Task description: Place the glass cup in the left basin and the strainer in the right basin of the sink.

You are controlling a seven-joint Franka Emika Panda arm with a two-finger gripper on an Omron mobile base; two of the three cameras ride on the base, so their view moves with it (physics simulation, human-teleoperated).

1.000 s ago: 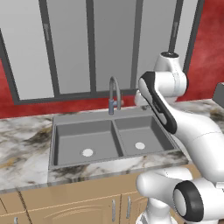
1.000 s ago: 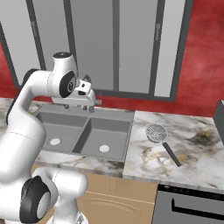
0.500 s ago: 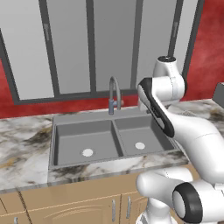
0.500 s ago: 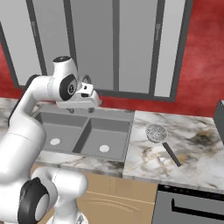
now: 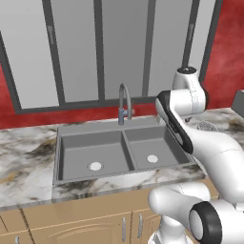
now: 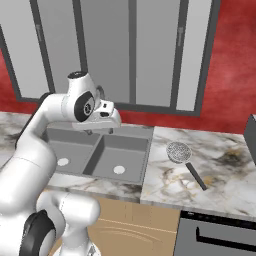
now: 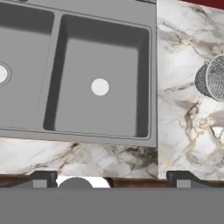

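**Two basins waiting, nothing in them yet**

One round grey wire-mesh strainer with a thin dark handle (image 6: 179,152) is lying on the marble counter (image 6: 220,175), just to the right of the dark grey double sink (image 6: 146,137). I cannot see the glass cup. The left basin (image 5: 91,153) and the right basin (image 5: 151,147) are both showing only their white drains.

The robot's two-finger gripper (image 6: 111,114) is hanging high above the sink with its jaws wide apart and nothing between them. I think the strainer is the job in hand. To do it well, the hand should be swinging right, coming down over the rim or the handle, closing gently, then lifting it over into the right basin, not the left one.

The counter is pale marble with brown streaks. A tall curved grey faucet (image 5: 124,102) is standing behind the sink. Red walls and tall grey panels are behind that.
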